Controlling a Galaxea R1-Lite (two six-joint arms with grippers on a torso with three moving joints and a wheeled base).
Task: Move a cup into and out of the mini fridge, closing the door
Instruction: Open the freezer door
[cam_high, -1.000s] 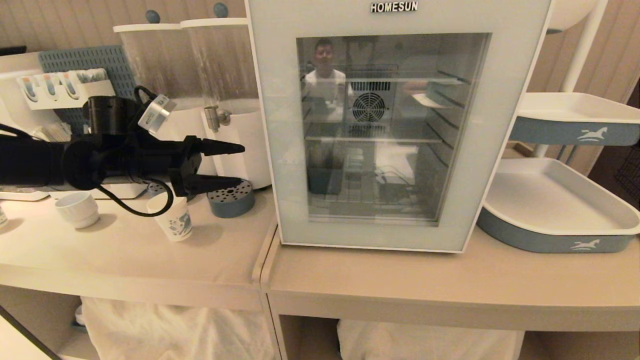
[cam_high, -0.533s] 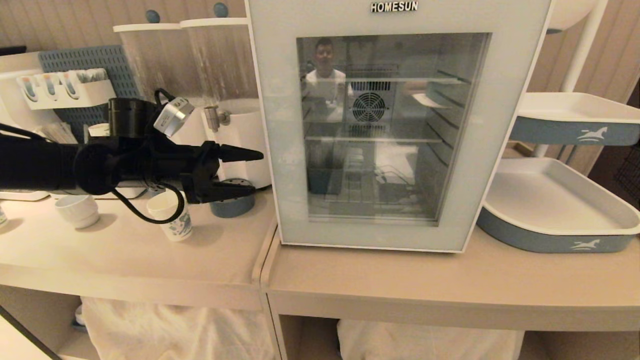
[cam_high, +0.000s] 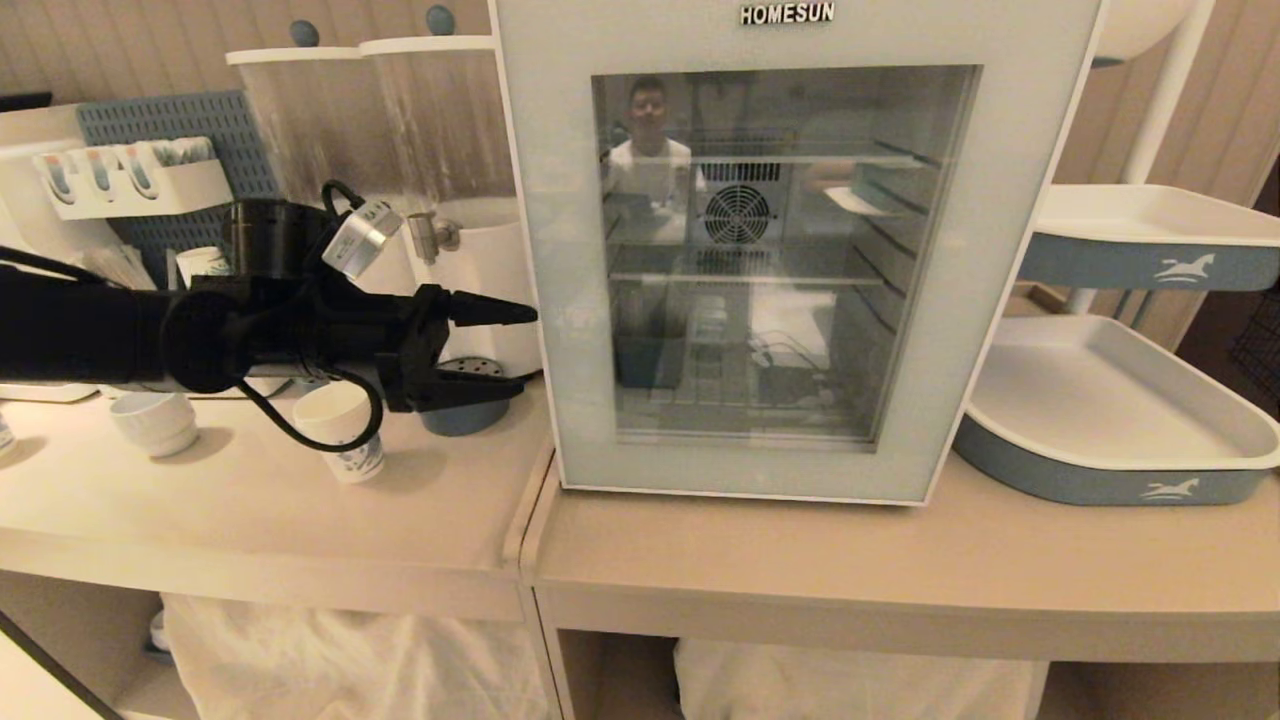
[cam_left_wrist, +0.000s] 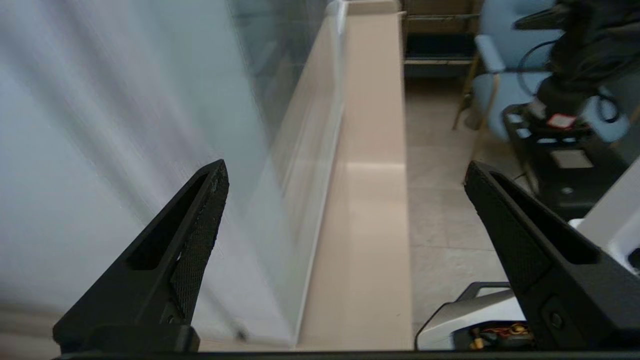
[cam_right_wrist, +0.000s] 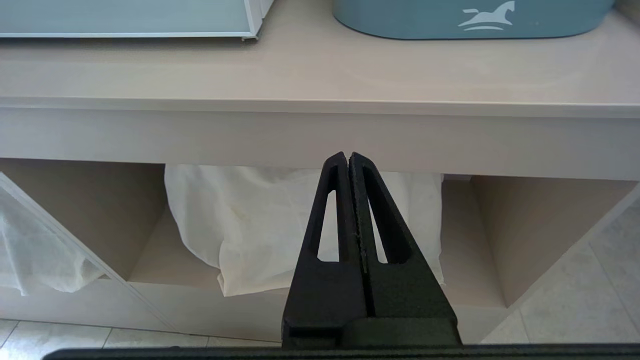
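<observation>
The mini fridge (cam_high: 790, 250), white and lettered HOMESUN, stands on the counter with its glass door (cam_high: 780, 250) shut. My left gripper (cam_high: 527, 350) is open and level at the door's left edge, one fingertip (cam_high: 520, 313) right at the white frame. In the left wrist view the left gripper (cam_left_wrist: 345, 167) has nothing between its fingers, and the door (cam_left_wrist: 125, 125) runs along one side. The cup (cam_high: 200, 265) shows only its white top behind my left arm. My right gripper (cam_right_wrist: 348, 157) is shut and empty, low in front of the counter edge.
A short blue-patterned paper cup (cam_high: 340, 435) and a white mug (cam_high: 155, 420) stand under my left arm. A blue perforated disc (cam_high: 465, 400) and drink dispensers (cam_high: 440, 150) sit beside the fridge. Tiered trays (cam_high: 1110, 420) stand at the right. White bags (cam_right_wrist: 250, 225) hang under the counter.
My left arm has moved right, bringing the open gripper from above the short paper cup to the fridge's left edge. The right arm has not moved.
</observation>
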